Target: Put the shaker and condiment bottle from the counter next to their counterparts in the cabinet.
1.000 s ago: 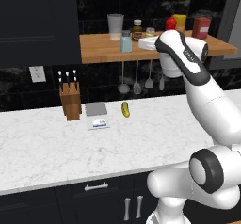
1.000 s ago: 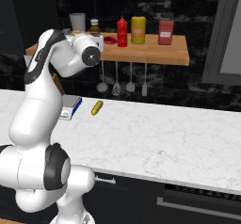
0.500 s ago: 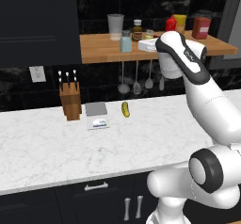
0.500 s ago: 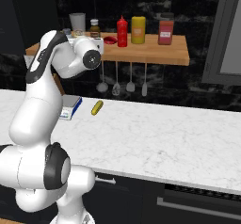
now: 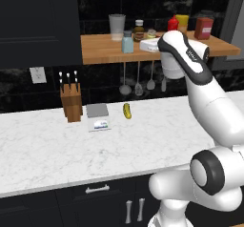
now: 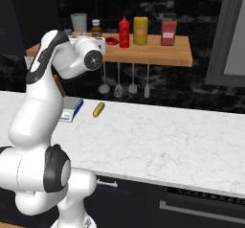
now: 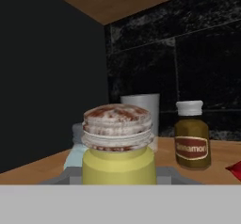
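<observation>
Olive-yellow, the shaker (image 7: 118, 148) sits upright between the jaws, clamped, above the cabinet (image 5: 102, 48) board. Close behind it stand the pale blue shaker (image 5: 127, 42), a grey cup (image 7: 140, 106) and a brown cinnamon jar (image 7: 191, 136); the condiment bottle (image 6: 124, 32) stands beside the yellow bottle (image 6: 140, 30).

The left end of the cabinet (image 5: 100, 47) is crowded: a pale cup (image 5: 116, 26), a brown cinnamon jar (image 5: 138, 30) and the pale blue shaker (image 5: 127, 42) are set close together, just beside the shaker (image 7: 118, 145) seen close up in the hand view. Bare board is left between the red condiment bottle (image 6: 124, 32) and the red boxy jar (image 6: 168, 32) only beyond the yellow bottle (image 6: 140, 29). Wide open surface (image 6: 182, 141) is found to the right of the yellow banana (image 6: 98, 109).
</observation>
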Tool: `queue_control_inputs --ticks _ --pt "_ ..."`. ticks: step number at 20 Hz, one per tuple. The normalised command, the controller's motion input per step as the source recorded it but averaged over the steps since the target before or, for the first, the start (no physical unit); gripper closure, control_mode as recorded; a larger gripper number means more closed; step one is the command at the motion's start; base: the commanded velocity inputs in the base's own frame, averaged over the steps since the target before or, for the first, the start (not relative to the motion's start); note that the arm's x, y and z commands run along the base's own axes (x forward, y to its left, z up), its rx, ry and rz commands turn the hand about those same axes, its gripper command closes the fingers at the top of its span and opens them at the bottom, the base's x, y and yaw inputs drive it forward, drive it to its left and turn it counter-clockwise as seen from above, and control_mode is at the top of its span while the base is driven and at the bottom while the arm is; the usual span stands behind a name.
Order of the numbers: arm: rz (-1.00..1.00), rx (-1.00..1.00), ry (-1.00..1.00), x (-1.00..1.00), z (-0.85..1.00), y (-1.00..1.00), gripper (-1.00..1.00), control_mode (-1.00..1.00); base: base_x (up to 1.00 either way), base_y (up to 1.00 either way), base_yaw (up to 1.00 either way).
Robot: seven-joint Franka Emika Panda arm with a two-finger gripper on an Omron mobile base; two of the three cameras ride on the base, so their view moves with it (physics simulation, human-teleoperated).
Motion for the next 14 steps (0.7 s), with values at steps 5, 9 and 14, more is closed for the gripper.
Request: queue_control_inputs --ticks 5,9,14 --pt "0.0 -0.08 -0.03 0.01 0.06 0.0 1.0 -1.0 0.0 0.0 0.0" --pt "0.0 -0.09 0.0 0.06 0.0 0.0 1.0 -1.0 0.0 0.0 0.0" --pt "0.0 -0.03 0.01 0.06 0.02 0.0 1.0 -1.0 0.0 0.0 0.0"
